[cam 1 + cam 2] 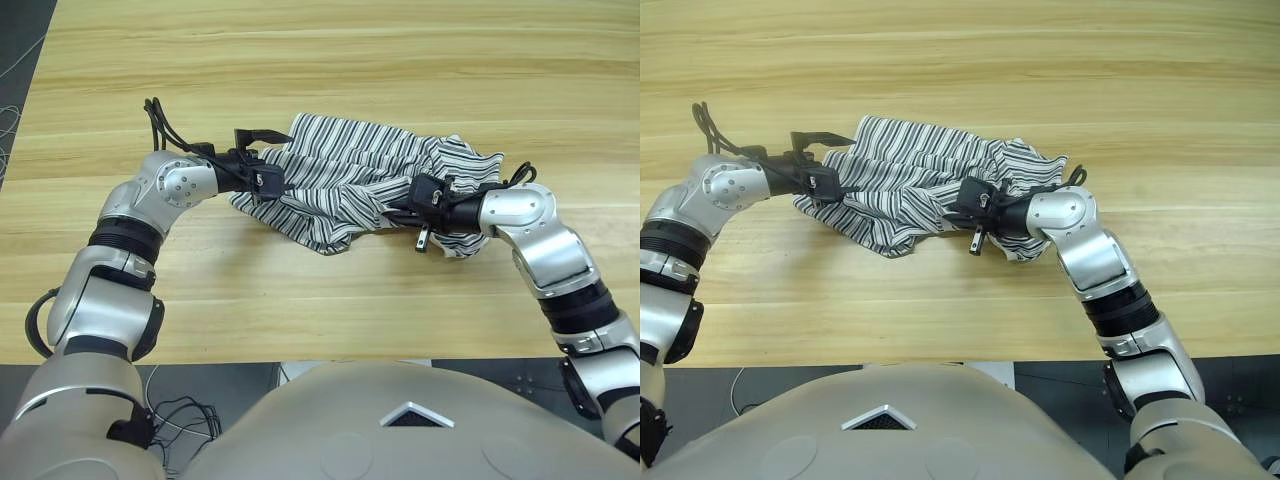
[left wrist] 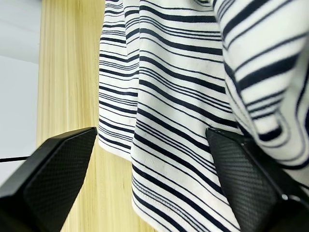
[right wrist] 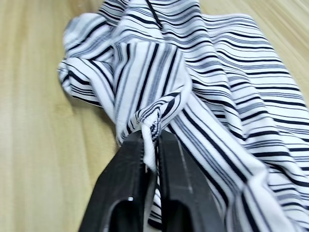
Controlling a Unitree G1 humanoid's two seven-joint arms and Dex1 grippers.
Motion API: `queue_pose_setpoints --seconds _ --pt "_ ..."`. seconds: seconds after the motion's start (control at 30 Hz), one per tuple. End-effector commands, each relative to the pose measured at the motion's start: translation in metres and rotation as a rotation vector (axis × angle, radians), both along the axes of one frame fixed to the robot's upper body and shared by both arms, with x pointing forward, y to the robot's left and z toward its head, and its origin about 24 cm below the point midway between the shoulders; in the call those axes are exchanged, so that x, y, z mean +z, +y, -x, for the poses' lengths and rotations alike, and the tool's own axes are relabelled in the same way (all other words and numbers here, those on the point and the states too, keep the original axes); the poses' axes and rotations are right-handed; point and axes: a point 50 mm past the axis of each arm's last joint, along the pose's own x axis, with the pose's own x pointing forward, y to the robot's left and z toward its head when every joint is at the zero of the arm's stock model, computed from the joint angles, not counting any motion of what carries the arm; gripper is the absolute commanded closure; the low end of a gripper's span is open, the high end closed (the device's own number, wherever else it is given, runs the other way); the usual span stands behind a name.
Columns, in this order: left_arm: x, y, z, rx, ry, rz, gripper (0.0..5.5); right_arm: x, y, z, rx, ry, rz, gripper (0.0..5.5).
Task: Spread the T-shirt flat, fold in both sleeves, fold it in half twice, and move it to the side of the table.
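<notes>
The striped T-shirt (image 1: pixel 360 180) lies crumpled in a loose heap near the middle of the wooden counter (image 1: pixel 350 60), not spread flat, with folds bunched up and its lowest corner drooping toward 6 o'clock. The left hand (image 1: pixel 268 160) sits at the shirt's 9 o'clock edge with its two fingers (image 2: pixel 58 179) spread wide apart. In the left wrist view one finger is over bare wood just beside the hem, while the other is against the striped cloth, so the edge of the fabric runs between them (nothing is pinched there). The right hand (image 3: pixel 152 145) comes in from 3 o'clock and meets the heap at about 4 o'clock. Its fingers are pressed together on a small puckered fold of the shirt, and the cloth fans out from that pinch. Both forearms lie low over the counter on either side of the heap.
</notes>
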Motion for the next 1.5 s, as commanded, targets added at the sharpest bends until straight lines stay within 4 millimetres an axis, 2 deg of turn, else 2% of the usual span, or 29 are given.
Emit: queue_pose_setpoints --seconds 0.03,0.13,0.3,0.43,0.77,0.8,1.0,1.13,1.2,1.27,1.4,1.5 --pt "-0.037 0.015 0.028 0.005 0.189 -0.137 1.28 0.002 -0.001 0.003 0.006 0.005 0.013 5.38" --pt "-0.037 0.015 0.027 0.01 0.187 -0.142 1.28 0.006 -0.01 0.008 0.037 0.002 0.041 5.38" --pt "-0.037 0.016 0.026 0.014 0.186 -0.145 1.28 0.022 -0.056 0.028 0.168 0.038 0.161 5.38" --pt "-0.036 0.017 0.025 0.019 0.185 -0.149 1.28 0.023 -0.082 0.045 0.273 0.191 0.183 5.38" --pt "-0.033 0.029 0.024 0.049 0.177 -0.174 1.28 -0.014 -0.128 0.053 0.356 0.274 0.498 5.38" --pt "-0.033 0.03 0.024 0.052 0.176 -0.176 1.28 -0.015 -0.13 0.053 0.36 0.276 0.499 5.38" --pt "-0.029 0.035 0.02 0.06 0.16 -0.198 1.28 -0.014 -0.132 0.055 0.396 0.296 0.478 4.33" --pt "-0.027 0.039 0.017 0.072 0.122 -0.221 1.28 -0.002 -0.122 0.057 0.443 0.293 0.375 3.62" --pt "-0.02 0.034 0.01 0.069 0.068 -0.18 1.28 0.013 -0.108 0.059 0.49 0.276 0.24 3.55" --pt "-0.007 0.026 0.002 0.052 0.002 -0.115 1.28 0.025 -0.101 0.056 0.503 0.252 0.176 3.55" --pt "0.025 0.016 -0.017 0.044 -0.167 -0.011 1.28 0.046 -0.095 0.048 0.517 0.21 0.148 3.55" --pt "0.049 0.012 -0.022 0.015 -0.227 0.044 1.28 0.058 -0.098 0.033 0.466 0.157 0.142 3.55"
